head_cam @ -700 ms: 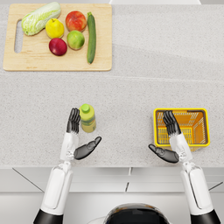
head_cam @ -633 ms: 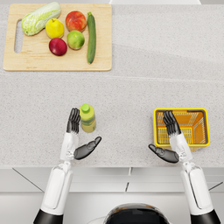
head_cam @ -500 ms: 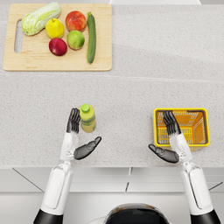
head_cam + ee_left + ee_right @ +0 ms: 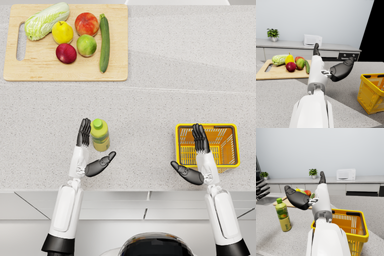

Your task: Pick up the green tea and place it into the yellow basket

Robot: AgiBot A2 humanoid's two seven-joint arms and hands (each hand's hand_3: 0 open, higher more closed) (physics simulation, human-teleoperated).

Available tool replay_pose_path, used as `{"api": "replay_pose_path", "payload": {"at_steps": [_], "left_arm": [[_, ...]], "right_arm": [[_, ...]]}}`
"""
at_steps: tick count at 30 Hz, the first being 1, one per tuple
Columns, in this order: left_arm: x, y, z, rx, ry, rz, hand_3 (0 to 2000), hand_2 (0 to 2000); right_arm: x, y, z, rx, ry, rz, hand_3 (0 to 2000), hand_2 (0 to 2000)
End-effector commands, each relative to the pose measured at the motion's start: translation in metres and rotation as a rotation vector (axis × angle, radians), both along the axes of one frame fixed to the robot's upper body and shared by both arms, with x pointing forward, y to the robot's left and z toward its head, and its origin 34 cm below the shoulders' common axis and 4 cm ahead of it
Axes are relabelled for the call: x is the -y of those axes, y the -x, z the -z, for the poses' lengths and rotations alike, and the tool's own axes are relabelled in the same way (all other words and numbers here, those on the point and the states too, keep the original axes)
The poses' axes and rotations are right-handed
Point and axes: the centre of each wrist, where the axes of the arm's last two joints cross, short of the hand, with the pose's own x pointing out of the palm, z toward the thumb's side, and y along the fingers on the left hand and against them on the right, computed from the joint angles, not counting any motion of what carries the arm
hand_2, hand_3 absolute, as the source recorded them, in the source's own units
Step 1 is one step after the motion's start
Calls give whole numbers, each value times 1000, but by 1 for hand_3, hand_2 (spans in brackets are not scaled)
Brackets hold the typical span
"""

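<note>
While the left wrist view hides it, green tea (image 4: 283,215) stands upright.

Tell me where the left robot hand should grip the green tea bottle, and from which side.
Grip the green tea bottle around its straight mid-body, below the narrower green cap. It stands upright, so a sideways wrap suits it. The open left robot hand is already beside it on the robot's left, so closing in from that side looks easiest.

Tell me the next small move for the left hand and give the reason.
Probably close the left hand around the green-capped green tea bottle. The bottle stands upright on the grey speckled counter right beside the open hand, between its fingers and thumb, not yet gripped. The yellow plastic basket sits empty by the right hand.
</note>
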Motion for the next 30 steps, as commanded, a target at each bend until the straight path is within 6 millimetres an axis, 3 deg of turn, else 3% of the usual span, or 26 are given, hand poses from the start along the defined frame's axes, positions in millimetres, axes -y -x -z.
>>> {"api": "replay_pose_path", "payload": {"at_steps": [1,7,15,26,27,28,30], "left_arm": [[-4,-15,4,-17,-26,-41,0,0],[-3,-39,41,-135,-188,-96,0,0],[-3,-77,89,-379,-208,-140,0,0],[11,-95,106,-501,-208,-131,0,0],[11,-96,105,-501,-198,-137,327,1361],[10,-96,102,-488,-186,-141,653,2000],[11,-97,103,-499,-188,-94,1307,2000]], "right_arm": [[10,-2,-13,64,16,64,0,0],[5,-3,-16,125,149,123,0,0],[-8,1,-6,101,173,85,0,0],[-17,1,4,64,161,61,0,0],[-16,0,4,63,157,67,0,0],[-16,1,3,67,154,68,0,0],[-16,0,6,55,153,70,0,0]]}}
